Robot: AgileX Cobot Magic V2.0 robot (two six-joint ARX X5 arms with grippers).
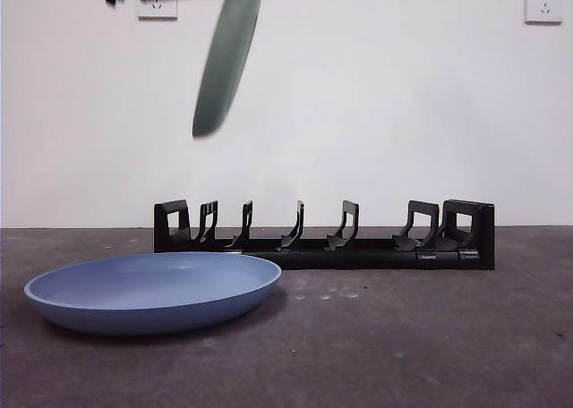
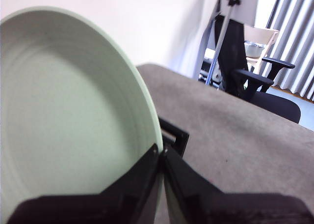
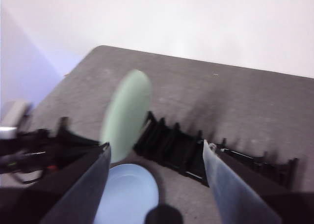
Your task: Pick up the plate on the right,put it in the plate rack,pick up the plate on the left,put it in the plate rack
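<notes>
White wall with two sockets backs a grey, felt-like tabletop (image 1: 430, 336). The long low black plastic plate rack (image 1: 324, 238) with curved upright dividers lies well back from the front edge, its long axis parallel to that edge. The pale green round plate (image 1: 226, 59) hangs on edge, slightly tilted, high above the rack's left end. The left claw (image 2: 162, 157) pinches the plate's rim from the side, jaws pressed together on it. The slots lie straight below the plate, so the coming move is probably a descent with the plate's edge aligned between two dividers. The shallow blue round plate (image 1: 152, 290) rests flat near the front left edge. The right claw (image 3: 156, 157) waits spread and empty, well apart from the rack.
</notes>
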